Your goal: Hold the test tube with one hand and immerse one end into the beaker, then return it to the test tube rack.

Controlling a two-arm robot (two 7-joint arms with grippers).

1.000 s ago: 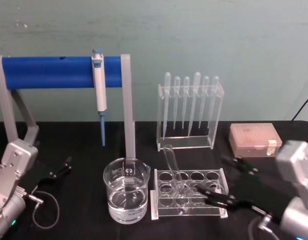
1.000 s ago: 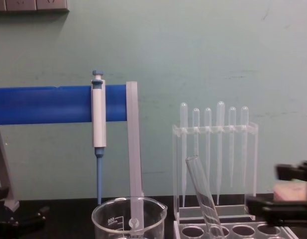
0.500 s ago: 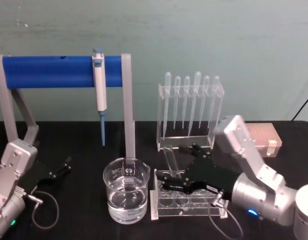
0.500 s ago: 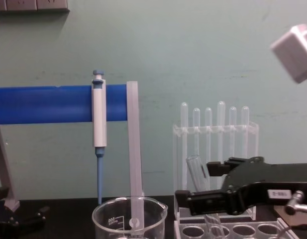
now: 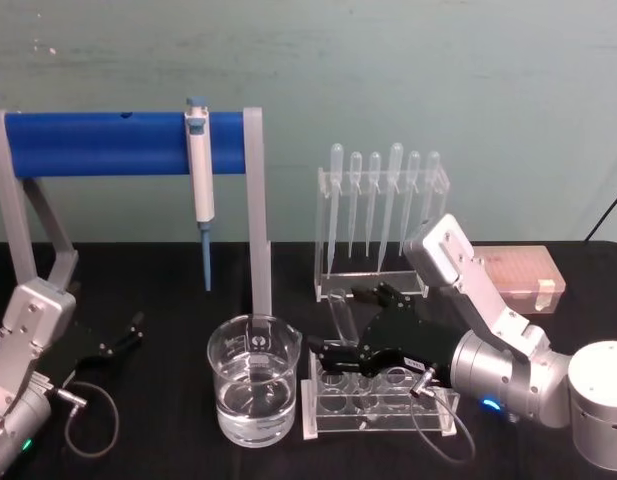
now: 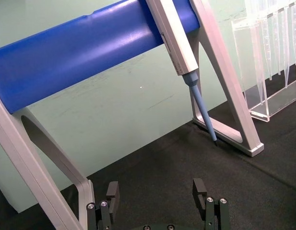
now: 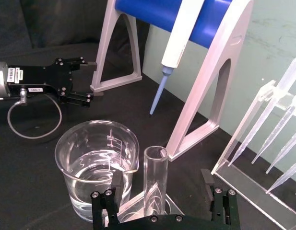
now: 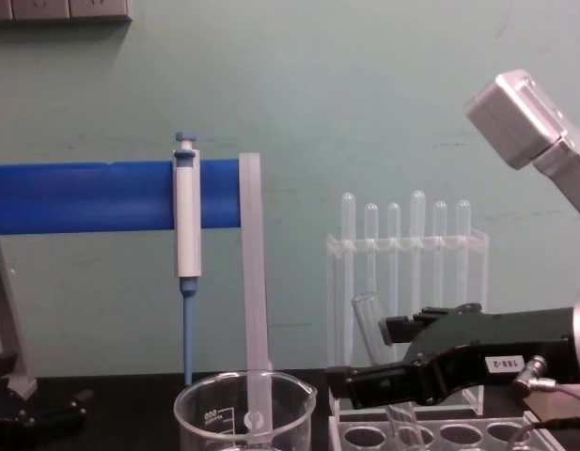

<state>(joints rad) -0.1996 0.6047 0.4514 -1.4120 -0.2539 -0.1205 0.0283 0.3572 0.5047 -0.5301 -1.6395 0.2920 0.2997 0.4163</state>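
The test tube [image 5: 340, 312] leans in a hole in the second column from the left of a clear rack [image 5: 380, 412], its open rim up. In the right wrist view the test tube [image 7: 154, 184] stands between the two black fingers of my right gripper [image 7: 159, 186], with a gap on each side. That right gripper [image 5: 345, 325] is open, level with the tube's upper half; the chest view shows the right gripper [image 8: 367, 355] around the test tube [image 8: 368, 319]. The beaker [image 5: 253, 382], part full of clear liquid, stands just left of the rack. My left gripper [image 5: 123, 336] rests open at the far left.
A blue bar on grey legs [image 5: 118, 143] spans the back left, with a white-and-blue pipettor [image 5: 199, 170] hanging from it behind the beaker. A clear stand of plastic pipettes [image 5: 380, 220] is behind the rack. A pinkish tip box [image 5: 518, 275] sits at the back right.
My right arm has swung in from the right edge and reached left over the rack, bringing its open fingers around the tube. The tube, the beaker and the left arm have not moved.
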